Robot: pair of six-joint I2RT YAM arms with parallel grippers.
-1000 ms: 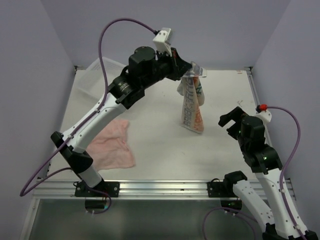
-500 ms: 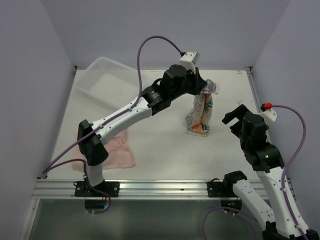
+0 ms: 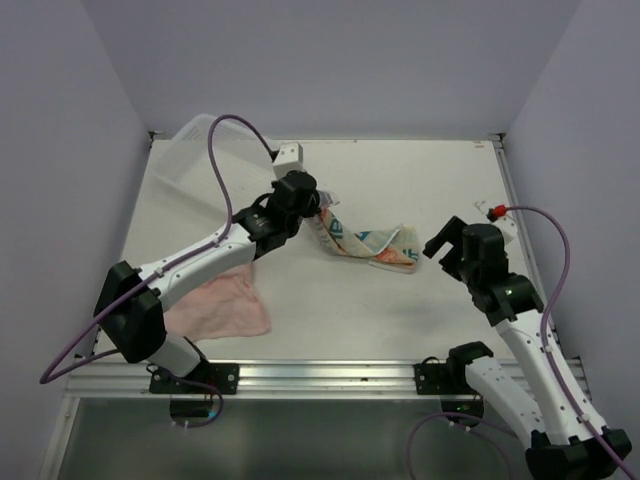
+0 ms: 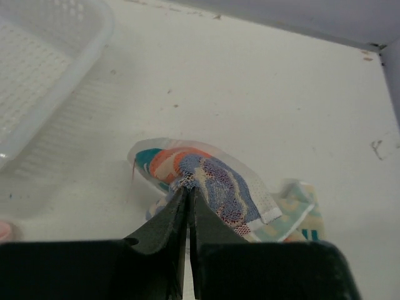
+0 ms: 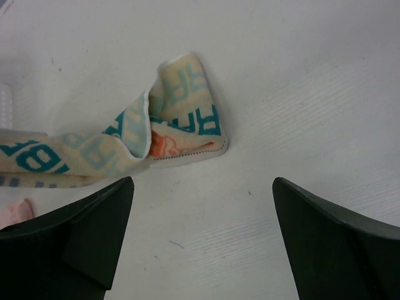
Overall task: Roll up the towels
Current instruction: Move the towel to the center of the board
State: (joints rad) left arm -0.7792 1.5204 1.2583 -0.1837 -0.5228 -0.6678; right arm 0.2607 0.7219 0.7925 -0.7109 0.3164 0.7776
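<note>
The printed towel (image 3: 365, 243), cream with teal letters and an orange edge, lies stretched and partly folded on the table's middle. My left gripper (image 3: 318, 212) is shut on its left end; in the left wrist view the fingertips (image 4: 188, 189) pinch the bunched cloth (image 4: 212, 181). The right gripper (image 3: 445, 240) hovers open just right of the towel's folded right end (image 5: 181, 125), touching nothing, with bare table between its fingers (image 5: 201, 180). The pale pink towel (image 3: 225, 300) lies crumpled at the front left, partly under the left arm.
A white mesh plastic basket (image 3: 205, 150) stands tilted at the back left corner, close behind the left gripper, and fills the upper left of the left wrist view (image 4: 50, 81). Purple walls close in the table on three sides.
The left gripper has come down and pulled left, so the printed towel that hung upright now lies along the table. The right gripper has shifted slightly left toward it.
</note>
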